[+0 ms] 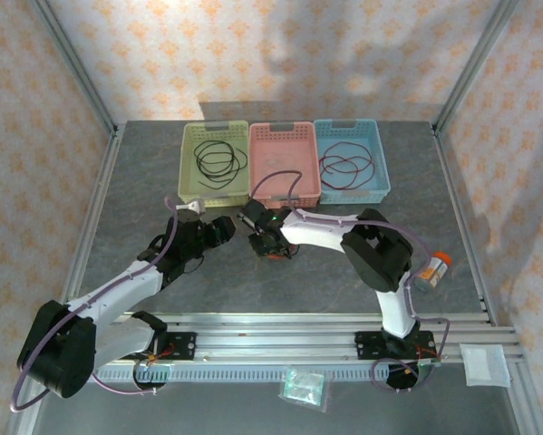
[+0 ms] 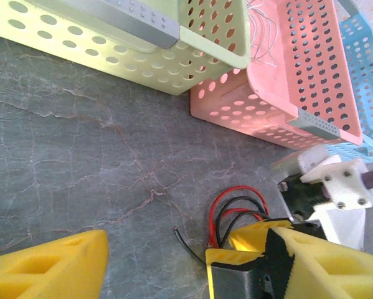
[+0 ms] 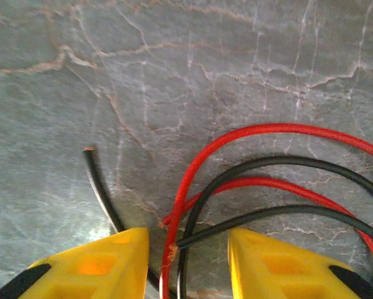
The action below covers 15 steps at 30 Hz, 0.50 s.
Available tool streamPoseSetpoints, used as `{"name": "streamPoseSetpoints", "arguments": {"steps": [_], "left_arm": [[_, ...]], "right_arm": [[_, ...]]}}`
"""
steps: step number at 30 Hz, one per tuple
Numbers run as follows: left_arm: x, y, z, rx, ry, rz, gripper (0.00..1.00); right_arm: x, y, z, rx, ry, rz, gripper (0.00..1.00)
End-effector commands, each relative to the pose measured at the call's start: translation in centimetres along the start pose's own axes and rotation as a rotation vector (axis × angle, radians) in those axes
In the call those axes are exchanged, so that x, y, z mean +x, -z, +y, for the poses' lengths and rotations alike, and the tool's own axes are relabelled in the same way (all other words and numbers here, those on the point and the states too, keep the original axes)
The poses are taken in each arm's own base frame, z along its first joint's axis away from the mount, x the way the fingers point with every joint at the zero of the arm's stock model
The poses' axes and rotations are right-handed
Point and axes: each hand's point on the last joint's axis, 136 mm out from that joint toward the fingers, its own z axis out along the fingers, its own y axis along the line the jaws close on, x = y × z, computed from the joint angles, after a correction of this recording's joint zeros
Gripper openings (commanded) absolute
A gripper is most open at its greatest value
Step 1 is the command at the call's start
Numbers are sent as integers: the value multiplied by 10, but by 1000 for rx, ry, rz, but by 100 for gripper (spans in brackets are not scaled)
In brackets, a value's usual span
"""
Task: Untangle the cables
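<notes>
Your right tool (image 3: 189, 243) is open low over the desk (image 3: 174, 62), its yellow fingers astride the cables (image 3: 261, 129). These are red and black loops tangled at the centre of the top frame, with one black end (image 3: 89, 154) lying free to the left. Your left tool (image 1: 221, 231) is open too and empty, just left of the tangle. More loops lie in the green basket (image 1: 215, 127), pink basket (image 1: 285, 127) and blue basket (image 1: 348, 123) across the upper middle.
</notes>
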Motion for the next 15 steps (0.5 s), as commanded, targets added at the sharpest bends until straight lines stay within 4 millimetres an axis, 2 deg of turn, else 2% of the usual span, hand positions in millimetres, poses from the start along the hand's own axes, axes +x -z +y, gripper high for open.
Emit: {"name": "streamPoseSetpoints", "arguments": {"steps": [1, 6, 9, 11, 15], "left_arm": [[-15, 0, -19, 61, -11, -39, 69], [-17, -2, -23, 67, -24, -33, 68], [-23, -2, -31, 90, -41, -42, 69], [-25, -1, -43, 140, -53, -39, 69], [-27, -3, -59, 208, -69, -24, 69]], "right_arm": [[2, -3, -8, 65, -15, 21, 36], [-6, 8, -6, 45, -49, -27, 22], [-21, 26, -10, 49, -94, -95, 13], [-30, 40, -10, 37, -133, -145, 7], [-46, 67, -8, -62, -199, -237, 2]]}}
